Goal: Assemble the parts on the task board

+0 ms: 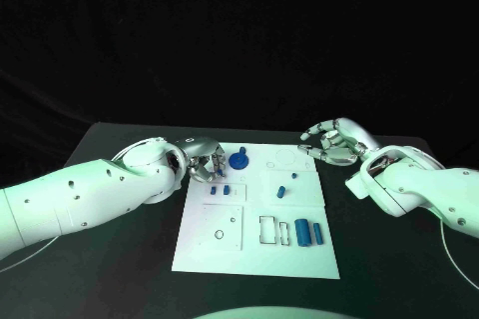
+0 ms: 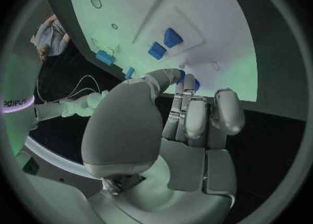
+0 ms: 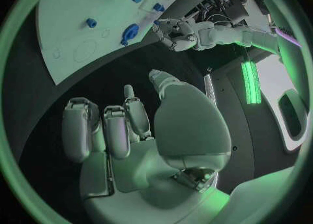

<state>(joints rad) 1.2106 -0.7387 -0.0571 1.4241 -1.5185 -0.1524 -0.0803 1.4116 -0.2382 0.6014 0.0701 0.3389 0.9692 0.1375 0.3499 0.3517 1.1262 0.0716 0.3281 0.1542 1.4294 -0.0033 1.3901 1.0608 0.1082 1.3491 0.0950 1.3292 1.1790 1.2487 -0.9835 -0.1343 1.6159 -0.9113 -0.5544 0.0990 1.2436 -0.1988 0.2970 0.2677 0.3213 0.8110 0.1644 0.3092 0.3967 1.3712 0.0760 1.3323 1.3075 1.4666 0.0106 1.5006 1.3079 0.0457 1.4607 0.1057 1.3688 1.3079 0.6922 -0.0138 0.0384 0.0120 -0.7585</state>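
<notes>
White plastic task board (image 1: 300, 257) is seen flat at the centre of the black table (image 1: 120, 135), its long axis running from 12 to 6 o'clock. Blue plastic parts are scattered over it: a round disc-shaped part with a stub (image 1: 239, 159) near 11 o'clock, two small blue blocks (image 1: 221, 190) just below it, a short blue peg (image 1: 280, 191) near the middle, a tiny blue stud (image 1: 295, 174) above that, and two blue cylinders (image 1: 309, 232) lying side by side toward 5 o'clock, beside rectangular recesses.

The silver left hand (image 1: 203, 160) is lowered onto the board's 10 o'clock corner, just beside the disc-shaped part. In the left wrist view the fingers (image 2: 195, 114) are drawn together with the thumb curved across them, and a glimpse of blue shows at the tips; whether something is pinched there cannot be told. The posture is judged to suit a fine pick or seating near that corner.

The silver right hand (image 1: 336, 142) is held off the board's 1 o'clock corner, above the table, fingers (image 3: 107, 130) loosely curled and apart, nothing held. It is probably parked clear so the left hand's work is not crowded.
</notes>
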